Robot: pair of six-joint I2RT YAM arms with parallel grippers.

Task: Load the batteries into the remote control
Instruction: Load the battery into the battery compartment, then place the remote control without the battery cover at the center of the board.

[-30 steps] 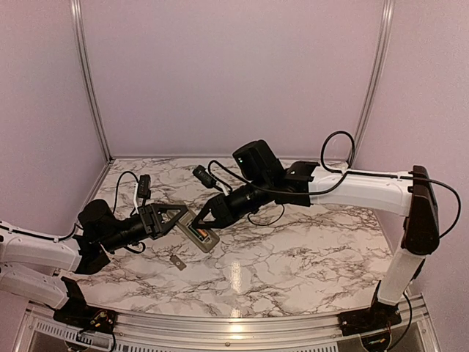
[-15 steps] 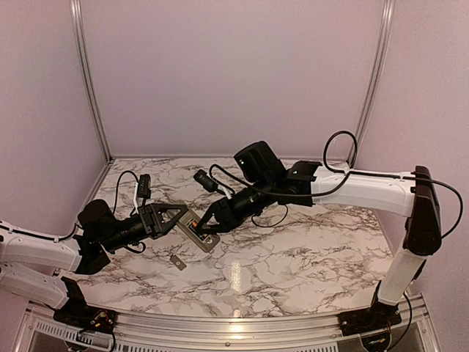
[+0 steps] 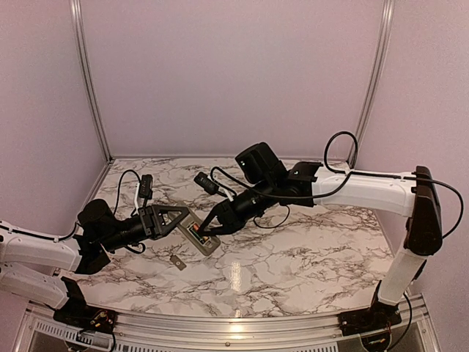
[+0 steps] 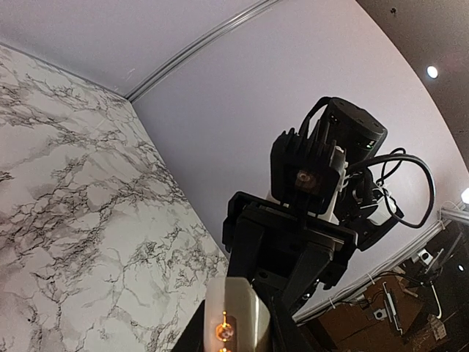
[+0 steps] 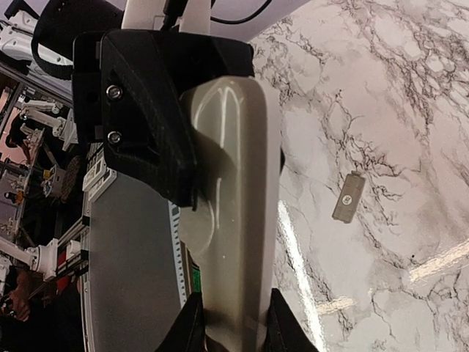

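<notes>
Left pincer [image 3: 186, 219] clamps the remote control [image 3: 205, 243] while right pincer works at its open battery compartment.

Nothing readable in any of these views, tbh. The remote control [image 5: 234, 205] shows its grey-beige back, battery compartment open, with no lettering I can make out. The little grey cover piece [image 5: 348, 196] lying on the tabletop [image 5: 381, 88] shows only a round marking.
</notes>
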